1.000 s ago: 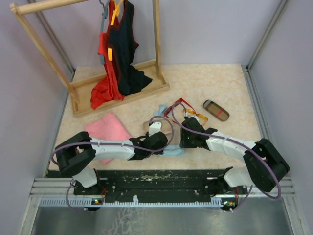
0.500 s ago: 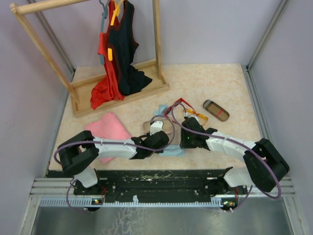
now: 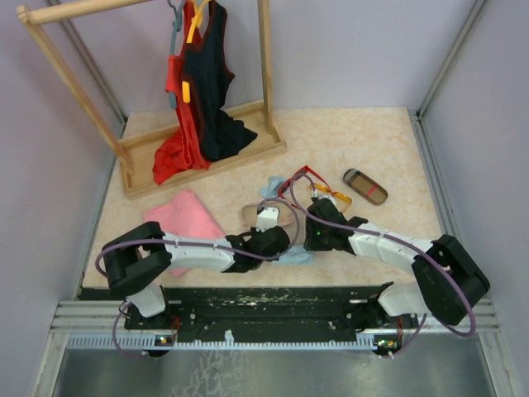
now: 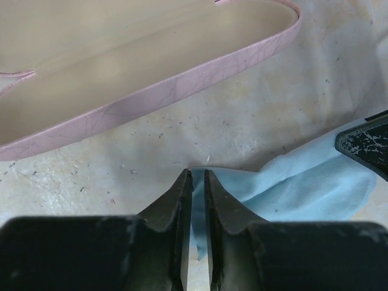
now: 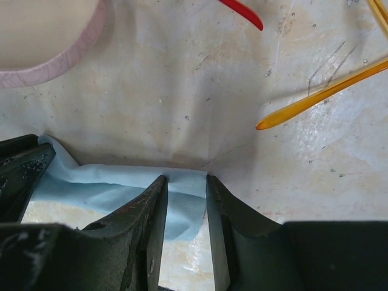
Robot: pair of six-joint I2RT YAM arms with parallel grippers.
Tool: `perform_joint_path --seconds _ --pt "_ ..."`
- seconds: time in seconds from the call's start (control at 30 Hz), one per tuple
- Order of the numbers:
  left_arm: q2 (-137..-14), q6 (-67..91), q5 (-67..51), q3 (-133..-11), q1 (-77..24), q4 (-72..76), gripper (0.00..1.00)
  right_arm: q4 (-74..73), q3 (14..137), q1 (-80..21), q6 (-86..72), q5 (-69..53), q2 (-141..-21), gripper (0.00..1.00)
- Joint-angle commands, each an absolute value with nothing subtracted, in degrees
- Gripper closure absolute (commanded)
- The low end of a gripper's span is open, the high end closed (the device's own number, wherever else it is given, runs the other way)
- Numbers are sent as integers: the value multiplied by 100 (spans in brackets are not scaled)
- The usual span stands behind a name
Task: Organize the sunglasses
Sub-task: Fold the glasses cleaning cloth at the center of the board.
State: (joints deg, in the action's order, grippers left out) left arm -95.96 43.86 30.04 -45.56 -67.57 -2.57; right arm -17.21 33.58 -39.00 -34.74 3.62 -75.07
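The red-framed sunglasses (image 3: 301, 177) and the thin orange-framed sunglasses (image 3: 334, 197) lie unfolded on the table beyond both grippers, untouched. In the right wrist view only a red temple tip (image 5: 244, 13) and an orange temple (image 5: 321, 94) show. A light blue cloth (image 3: 295, 255) lies between the arms. My left gripper (image 3: 277, 246) (image 4: 198, 173) is shut on one corner of that cloth (image 4: 291, 188). My right gripper (image 3: 312, 245) (image 5: 187, 179) stands partly open, its fingertips astride the opposite corner (image 5: 115, 188).
An open pink case (image 3: 263, 217) (image 4: 151, 103) lies just beyond the left gripper. A brown red-striped case (image 3: 364, 186) sits at the right, a second blue cloth (image 3: 271, 187) behind, and a pink cloth (image 3: 183, 219) at the left. A wooden clothes rack (image 3: 207, 157) stands at the back.
The left jaws have closed from wide apart onto the blue cloth's corner, and the left arm has edged right. The right arm has stayed put.
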Motion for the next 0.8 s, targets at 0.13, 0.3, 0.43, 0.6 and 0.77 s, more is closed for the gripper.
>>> perform_joint_path --seconds 0.13,0.3,0.43,0.6,0.77 --pt "-10151 4582 2371 -4157 -6936 -1331 90 -1610 3202 -3973 -3552 346 -7374 67" --pt "-10040 4652 2490 -4082 -6942 -1378 100 -1541 3140 -3973 -3577 404 -7289 69" --pt "-9929 4656 2557 -4068 -6943 -1405 100 -1540 3178 -3973 -3545 454 -7361 77" --pt "-9923 4658 2566 -4088 -6940 -1392 100 -1433 3167 -3973 -3522 372 -7496 90" --pt "-9733 4612 2523 -3984 -6942 -1113 100 -1267 3070 -3973 -3496 398 -7339 100"
